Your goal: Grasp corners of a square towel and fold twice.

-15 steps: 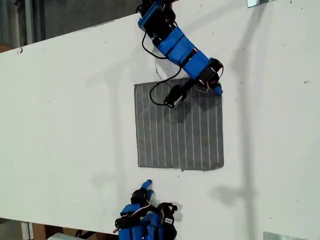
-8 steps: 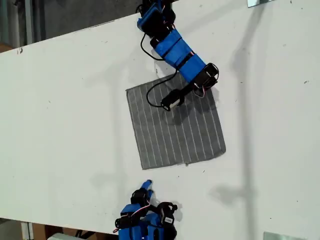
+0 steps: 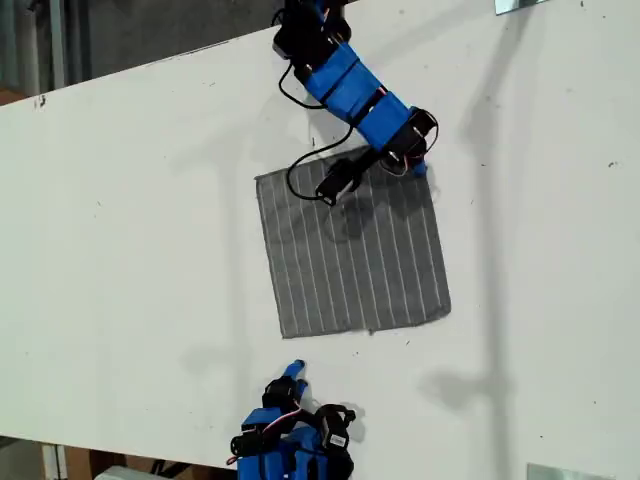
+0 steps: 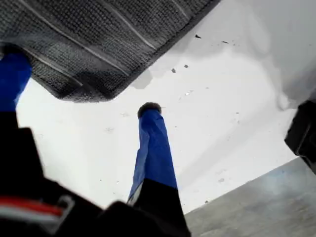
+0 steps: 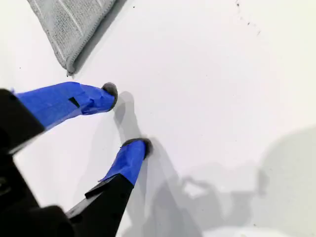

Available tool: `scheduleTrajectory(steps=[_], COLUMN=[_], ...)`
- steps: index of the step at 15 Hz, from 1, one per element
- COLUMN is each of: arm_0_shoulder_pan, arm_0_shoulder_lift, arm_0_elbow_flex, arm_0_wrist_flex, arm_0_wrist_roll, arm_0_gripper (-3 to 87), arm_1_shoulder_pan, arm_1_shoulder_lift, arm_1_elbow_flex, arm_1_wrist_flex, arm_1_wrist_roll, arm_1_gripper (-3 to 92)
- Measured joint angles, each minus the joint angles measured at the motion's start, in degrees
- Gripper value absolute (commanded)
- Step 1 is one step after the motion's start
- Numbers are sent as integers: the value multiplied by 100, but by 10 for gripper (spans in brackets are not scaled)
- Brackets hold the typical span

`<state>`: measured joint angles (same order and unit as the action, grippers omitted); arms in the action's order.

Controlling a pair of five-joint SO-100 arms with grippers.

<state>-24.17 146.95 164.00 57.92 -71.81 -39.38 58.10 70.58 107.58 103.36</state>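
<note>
Grey square cloth towel with thin parallel white stripes (image 3: 352, 252) lies flat at the centre of the exterior view, slightly rotated, on a white matte table (image 3: 130, 230). Weave reads as coarse, nubbly terry in the first wrist view, edges hemmed, corners slightly rounded. My first gripper (image 4: 79, 84), blue plastic with dark rubbery tips, sits at the towel's corner toward the upper right of the exterior view; its arm reaches down from the top centre of that view, a black cable looping over the cloth. Its fingers are spread: one blue finger (image 4: 153, 148) stands on bare table just beside the towel's edge, the other sits at the grey fabric, and whether it presses on the cloth or slips under it I cannot tell. My second gripper (image 5: 126, 118) rests at the bottom centre of the exterior view, apart from the towel, fingers spread with both tips near the table; a towel corner (image 5: 69, 64) shows close by in its wrist view. Table surface carries small dark specks and soft arm shadows. Dark floor shows past the table's far edge at the exterior view's upper left. No legible writing anywhere.
</note>
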Motion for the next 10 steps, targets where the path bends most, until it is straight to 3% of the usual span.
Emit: scheduleTrajectory(steps=[3, 6, 8, 10], arm_0_shoulder_pan=[0, 0, 0, 0], arm_0_shoulder_lift=[0, 0, 0, -9], arm_0_elbow_flex=[0, 0, 0, 0], arm_0_wrist_flex=[0, 0, 0, 0], arm_0_wrist_roll=[0, -53, -62, -79], arm_0_gripper=[178, 178, 178, 178], arm_1_shoulder_pan=[9, 79, -70, -97], arm_1_shoulder_lift=[659, 1617, 2470, 2654], arm_1_elbow_flex=[1477, 3700, 5458, 5810], arm_1_wrist_flex=[-1371, -4368, -6196, -6565], arm_1_wrist_roll=[-185, -272, 88, 325], arm_1_gripper=[421, 323, 245, 145])
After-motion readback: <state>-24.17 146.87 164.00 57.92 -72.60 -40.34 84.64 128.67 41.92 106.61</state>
